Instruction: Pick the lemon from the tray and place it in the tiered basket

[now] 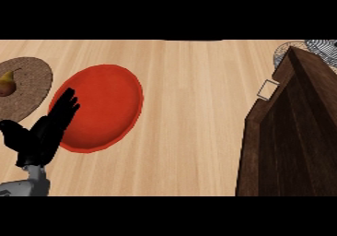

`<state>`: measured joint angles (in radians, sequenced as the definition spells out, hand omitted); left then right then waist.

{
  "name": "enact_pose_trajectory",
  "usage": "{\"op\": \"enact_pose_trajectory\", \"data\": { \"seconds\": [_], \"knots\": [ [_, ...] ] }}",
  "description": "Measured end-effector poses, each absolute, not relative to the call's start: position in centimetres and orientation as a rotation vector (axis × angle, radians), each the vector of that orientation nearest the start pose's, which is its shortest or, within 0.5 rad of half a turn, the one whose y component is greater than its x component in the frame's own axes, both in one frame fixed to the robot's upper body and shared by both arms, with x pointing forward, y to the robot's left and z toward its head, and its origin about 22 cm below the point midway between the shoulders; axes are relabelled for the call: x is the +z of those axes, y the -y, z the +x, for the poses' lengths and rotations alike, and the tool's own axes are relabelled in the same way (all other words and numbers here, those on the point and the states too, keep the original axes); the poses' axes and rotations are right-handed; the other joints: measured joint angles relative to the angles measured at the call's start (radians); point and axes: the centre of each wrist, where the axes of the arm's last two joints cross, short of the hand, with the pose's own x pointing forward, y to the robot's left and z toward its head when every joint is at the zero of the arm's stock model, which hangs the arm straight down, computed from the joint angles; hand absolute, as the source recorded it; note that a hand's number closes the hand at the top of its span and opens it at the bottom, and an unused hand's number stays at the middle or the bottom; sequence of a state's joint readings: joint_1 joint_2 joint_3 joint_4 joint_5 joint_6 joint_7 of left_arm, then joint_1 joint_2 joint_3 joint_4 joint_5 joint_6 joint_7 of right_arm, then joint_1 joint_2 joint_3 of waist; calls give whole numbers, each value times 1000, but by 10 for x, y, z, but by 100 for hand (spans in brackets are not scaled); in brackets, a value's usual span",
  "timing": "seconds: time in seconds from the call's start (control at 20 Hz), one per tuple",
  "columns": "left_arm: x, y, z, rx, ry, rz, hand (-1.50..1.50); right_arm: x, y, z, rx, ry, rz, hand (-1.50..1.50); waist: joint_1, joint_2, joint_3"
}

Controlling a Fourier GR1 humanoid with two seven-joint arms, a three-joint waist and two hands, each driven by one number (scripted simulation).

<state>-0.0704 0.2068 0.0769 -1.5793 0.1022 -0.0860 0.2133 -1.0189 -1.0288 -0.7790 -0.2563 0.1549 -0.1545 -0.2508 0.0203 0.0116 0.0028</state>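
No lemon shows in the head view. My left hand (42, 133) is at the lower left, open, with its straight fingers pointing up over the left rim of a red round plate (110, 106). The wire tiered basket (321, 48) shows only as a patch of mesh at the top right corner. A large dark brown wooden shape (297, 133) fills the right side and hides most of the basket and whatever lies behind it. My right hand is not visible.
A round brown woven mat (28, 78) lies at the far left with a pear (4, 85) on it. A small white rectangle (267, 89) sits at the wooden shape's left edge. Light wooden counter (191, 115) spans the middle.
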Motion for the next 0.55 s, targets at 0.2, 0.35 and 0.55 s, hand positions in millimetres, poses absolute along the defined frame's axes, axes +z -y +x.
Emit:
{"op": "enact_pose_trajectory", "data": {
  "seconds": [0.2, 0.35, 0.55],
  "knots": [
    [39, -289, 257, -108, 1438, 57, 0, 258, 590, 279, -642, 1741, -967, -150, -1, 0, 1],
    [37, -287, 255, -100, 1441, 58, 0, 257, 607, 252, -658, 1746, -984, -150, -2, 0, 2],
    [35, -286, 259, -101, 1434, 65, 0, 263, 625, 219, -653, 1744, -995, -150, -5, 1, 2]
  ]
}}
